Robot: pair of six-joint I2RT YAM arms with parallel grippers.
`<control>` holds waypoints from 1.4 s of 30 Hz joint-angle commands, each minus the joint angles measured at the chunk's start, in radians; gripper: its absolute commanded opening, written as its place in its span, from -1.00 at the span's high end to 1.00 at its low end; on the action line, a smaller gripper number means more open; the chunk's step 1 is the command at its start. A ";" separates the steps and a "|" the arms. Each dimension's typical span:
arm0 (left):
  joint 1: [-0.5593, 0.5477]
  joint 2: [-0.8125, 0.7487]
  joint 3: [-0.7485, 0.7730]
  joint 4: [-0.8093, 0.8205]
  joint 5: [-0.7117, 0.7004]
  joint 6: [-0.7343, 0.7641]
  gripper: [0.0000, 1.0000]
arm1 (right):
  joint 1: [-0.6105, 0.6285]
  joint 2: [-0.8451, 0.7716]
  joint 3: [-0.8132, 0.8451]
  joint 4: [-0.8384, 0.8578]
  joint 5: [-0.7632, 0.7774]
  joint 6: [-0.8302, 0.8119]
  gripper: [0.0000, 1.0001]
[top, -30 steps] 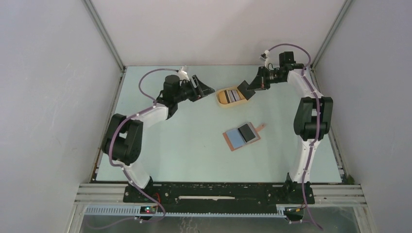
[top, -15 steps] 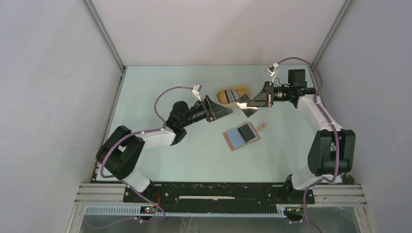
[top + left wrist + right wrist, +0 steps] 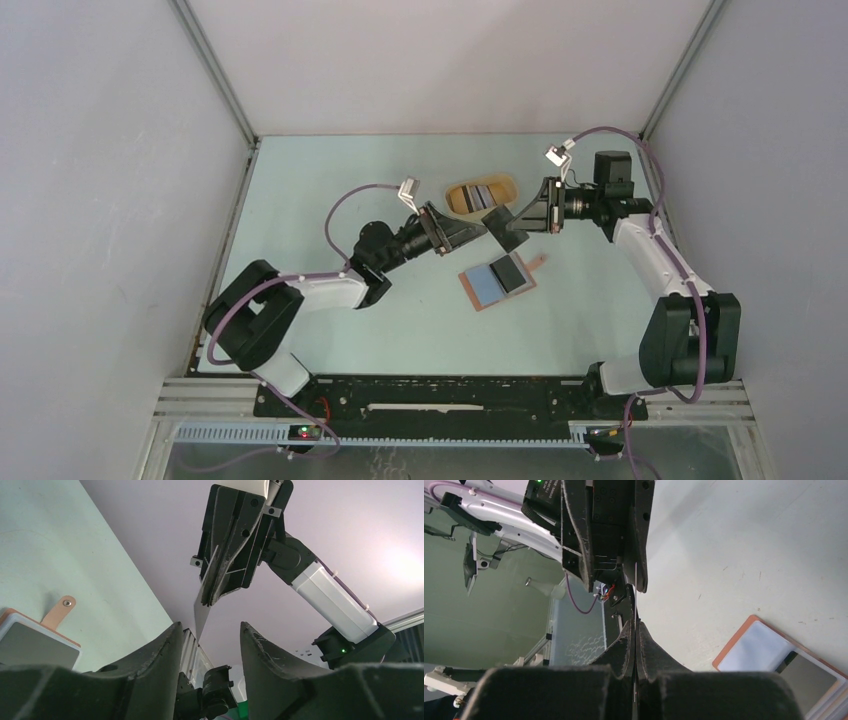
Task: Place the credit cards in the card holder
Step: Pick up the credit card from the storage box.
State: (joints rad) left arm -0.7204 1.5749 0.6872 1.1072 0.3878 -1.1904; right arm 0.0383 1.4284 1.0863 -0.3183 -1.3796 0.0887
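Two cards lie on the opened card holder [image 3: 497, 283], which rests flat on the surface [image 3: 380, 320]: a blue-grey card [image 3: 484, 285] on its left half and a dark card [image 3: 509, 272] on its right half. The snap tab [image 3: 537, 263] sticks out past the holder's right edge.

Above the card holder, a little toward its far side, a third card [image 3: 202, 611] is up in the air. It is pinched edge-on in the right hand [image 3: 512, 224], whose fingers are pressed tight together on it. The card's free end points into the gap of the left hand [image 3: 210, 630], which reaches in from the card holder's left. Those fingers stand partly apart, one on either side of the card's tip, with nothing clamped between them. Whether either finger touches the tip cannot be told.

Beyond the card holder, on the far side of both hands, sits the yellow oval tray [image 3: 455, 203]. More cards [image 3: 482, 195] lie inside it, one of them white-striped.
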 commanded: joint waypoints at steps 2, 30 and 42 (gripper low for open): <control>-0.013 0.027 0.044 0.055 -0.016 -0.015 0.03 | 0.025 -0.036 -0.005 0.030 -0.029 0.010 1.00; 0.036 0.079 0.077 0.016 0.195 0.088 1.00 | 0.028 -0.014 -0.014 -0.134 -0.016 -0.201 0.14; 0.045 -0.037 0.186 -0.531 0.343 0.486 1.00 | 0.042 0.040 -0.014 -0.188 -0.011 -0.259 -0.29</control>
State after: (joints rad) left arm -0.6796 1.5929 0.7971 0.7094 0.6537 -0.8577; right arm 0.0647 1.4433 1.0687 -0.4877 -1.3922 -0.1307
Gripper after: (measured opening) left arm 0.010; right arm 0.651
